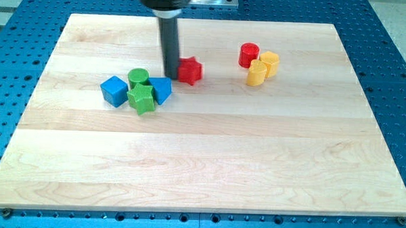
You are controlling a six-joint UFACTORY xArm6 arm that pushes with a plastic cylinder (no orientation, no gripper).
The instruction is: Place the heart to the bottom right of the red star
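Observation:
The red star [189,71] lies on the wooden board [208,168], above its middle. My tip [170,76] is right at the star's left side, close enough to touch it, and just above the blue triangular block [161,89]. Two yellow blocks sit together towards the view's right of the star: the lower-left one [256,73] looks like the heart, and the upper-right one [270,63] is an angular block. The heart is level with the star, about a hundred pixels to its right.
A red rounded block [249,55] touches the yellow pair at their upper left. Left of my tip is a cluster: a blue cube [114,90], a green cylinder [138,77] and a green star [142,98], beside the blue triangular block.

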